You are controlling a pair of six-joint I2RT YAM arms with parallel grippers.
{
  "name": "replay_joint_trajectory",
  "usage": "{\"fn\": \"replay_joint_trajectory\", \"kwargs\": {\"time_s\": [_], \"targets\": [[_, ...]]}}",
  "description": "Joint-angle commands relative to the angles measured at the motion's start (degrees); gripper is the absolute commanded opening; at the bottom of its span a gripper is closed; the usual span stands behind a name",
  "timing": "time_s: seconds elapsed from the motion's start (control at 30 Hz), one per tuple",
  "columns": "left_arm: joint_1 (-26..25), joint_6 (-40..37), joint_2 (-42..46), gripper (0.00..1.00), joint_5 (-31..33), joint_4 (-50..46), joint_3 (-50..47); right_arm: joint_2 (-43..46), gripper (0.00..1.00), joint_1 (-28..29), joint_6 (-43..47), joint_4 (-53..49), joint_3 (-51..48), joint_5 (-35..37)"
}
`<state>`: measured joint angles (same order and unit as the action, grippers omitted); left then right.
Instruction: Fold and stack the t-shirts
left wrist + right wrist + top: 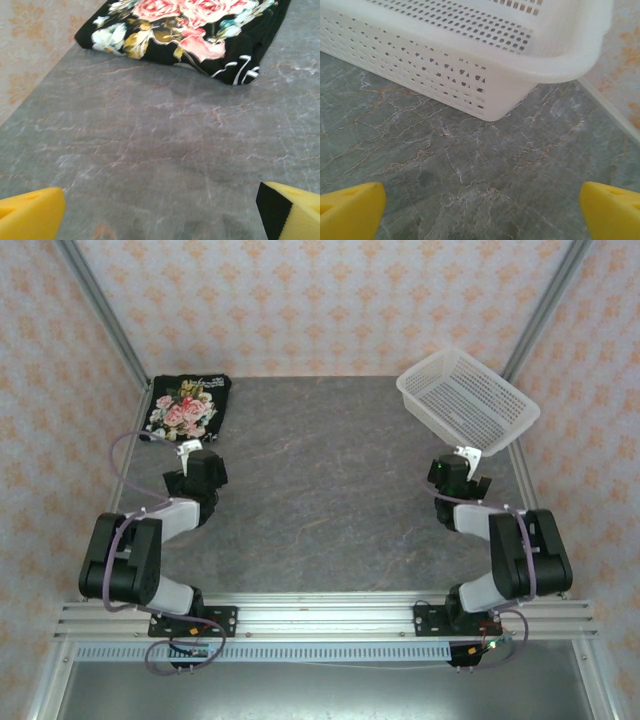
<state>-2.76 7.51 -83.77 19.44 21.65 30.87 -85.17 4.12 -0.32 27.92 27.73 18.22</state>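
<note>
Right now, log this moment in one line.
shirt: folded, far-left corner | basket: far-right corner | left fingers: open, short of shirt | right fingers: open, short of basket

two arms, the left arm (135, 560) and the right arm (520, 555), each have bulky black joint housings and pale grey links. a thin lilac cable (122, 445) loops along each. black plates (205, 620) carry the bases. the left tool (188, 450) and right tool (465, 453) have white brackets and yellow pads (30, 212), one faced in ribbed black.
</note>
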Motion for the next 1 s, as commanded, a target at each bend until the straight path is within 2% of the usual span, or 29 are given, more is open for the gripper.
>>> {"fn": "replay_joint_trajectory", "kwargs": {"time_s": [0.0, 0.07, 0.1, 0.13, 0.17, 0.2, 0.23, 0.3, 0.97], "targets": [[-1.03, -5.28, 0.25, 1.0, -4.39, 17.65, -5.78, 0.26, 0.99, -1.21, 0.29, 10.22, -0.97, -6.28], [-1.23, -5.12, -1.41, 1.0, -2.09, 30.57, -12.05, -1.01, 0.99, -1.22, 1.29, 20.9, -6.32, -8.39], [-1.19, -4.65, -0.41, 1.0, -2.11, 30.08, -12.46, -1.88, 0.99, -1.18, 1.54, 26.98, -8.97, -8.38], [-1.11, -4.5, -0.62, 1.0, -2.34, 27.83, -11.35, -1.28, 0.99, -1.22, 1.37, 27.74, -10.01, -8.04], [-1.1, -5.02, -1.69, 1.0, -2.92, 27.16, -9.84, -0.39, 0.99, -1.26, 1.0, 26.56, -10.16, -7.81], [-1.2, -4.96, -1.5, 1.0, -2.96, 21.45, -7.17, -0.77, 0.99, -1.22, 1.01, 27.7, -10.32, -7.31], [-1.36, -5.48, -2.12, 1.0, -2.93, 24.17, -8.08, -1.46, 0.99, -1.18, 0.88, 26.94, -9.53, -6.48], [-1.28, -5.07, -1.89, 1.0, -2.68, 22.7, -7.55, -1.82, 0.99, -1.11, -0.24, 17.49, -4.55, -4.18], [-1.37, -5.23, -1.79, 1.0, -2.64, 22.87, -7.51, -2.08, 0.99, -0.43, 0.59, 19.06, -4.98, -4.04]]}}
